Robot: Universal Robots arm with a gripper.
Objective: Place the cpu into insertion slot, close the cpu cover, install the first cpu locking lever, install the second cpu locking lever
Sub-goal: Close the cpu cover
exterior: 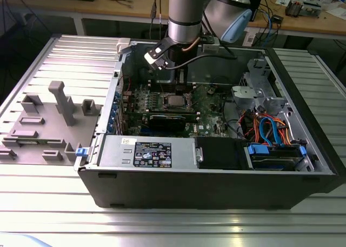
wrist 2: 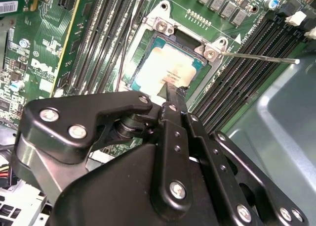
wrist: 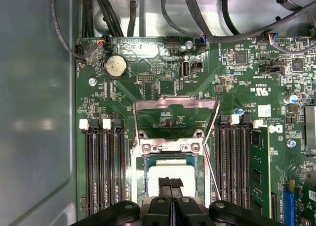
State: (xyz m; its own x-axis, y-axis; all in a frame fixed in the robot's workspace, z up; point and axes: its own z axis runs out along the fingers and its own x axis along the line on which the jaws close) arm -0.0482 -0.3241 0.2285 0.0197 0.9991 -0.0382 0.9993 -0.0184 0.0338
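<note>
The cpu (wrist 2: pixel 165 70) lies flat in the insertion slot (wrist 2: pixel 148 48), its silver top showing in both wrist views (wrist: pixel 170 170). The cpu cover (wrist: pixel 175 106), a thin silver frame, stands flipped open behind the slot on its hinge. A thin locking lever (wrist 2: pixel 256 57) sticks out unlatched beside the socket (wrist: pixel 213 174). My gripper (wrist 2: pixel 173 93) hangs directly over the chip's near edge, its narrow black fingers (wrist: pixel 164 186) pressed together and nothing visible between them. In the exterior view the gripper (exterior: pixel 177 80) reaches down into the open computer case above the socket (exterior: pixel 174 101).
Black memory slots (wrist: pixel 103 166) flank the socket on both sides. Cables (wrist: pixel 197 18) run along the case wall past the board. A drive cage with blue and orange wiring (exterior: pixel 270 131) fills the case toward the exterior view's right. Grey fixture blocks (exterior: pixel 59 104) stand outside on the exterior view's left.
</note>
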